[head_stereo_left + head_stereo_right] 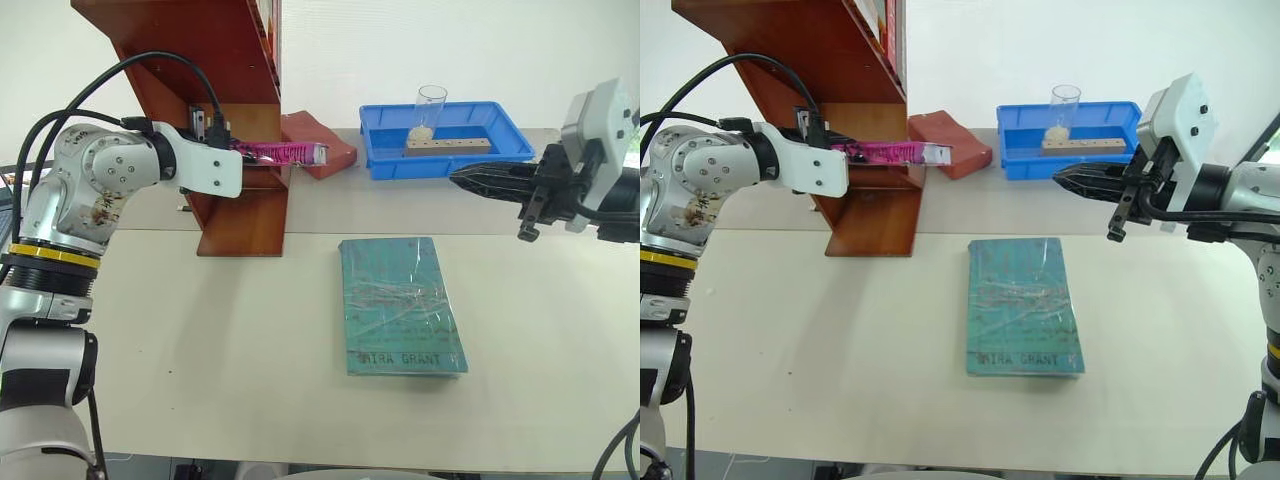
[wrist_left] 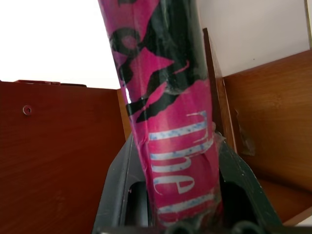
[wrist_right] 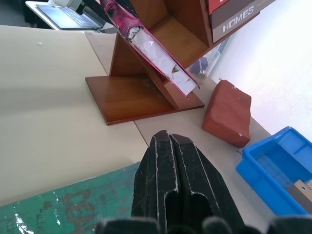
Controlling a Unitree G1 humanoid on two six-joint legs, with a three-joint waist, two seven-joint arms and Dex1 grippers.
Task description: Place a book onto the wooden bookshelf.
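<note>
— Where is the book [image 1: 283, 152]?

— I see it pinched in my left gripper [image 1: 236, 150], sticking out past the fingers, held up at the bookshelf [image 1: 232, 100] over the bottom tier.

— Its long axis?

— Roughly level, running from the gripper toward the brick [image 1: 322, 143]. My right gripper [image 1: 1072, 178] is pressed together, holding nothing, above the table [image 1: 250, 330].

- Teal-green book [image 1: 402, 306], lettered "MIRA GRANT", flat on the pale table [image 1: 200, 330], cover up.
- Blue plastic tray [image 1: 445, 139] at the far edge; inside, a clear cup [image 1: 430, 110] and a wooden block [image 1: 448, 146].
- Reddish-brown brick [image 1: 322, 143] just beside the tray.
- Laptop [image 3: 68, 17] off the table's end.
</note>
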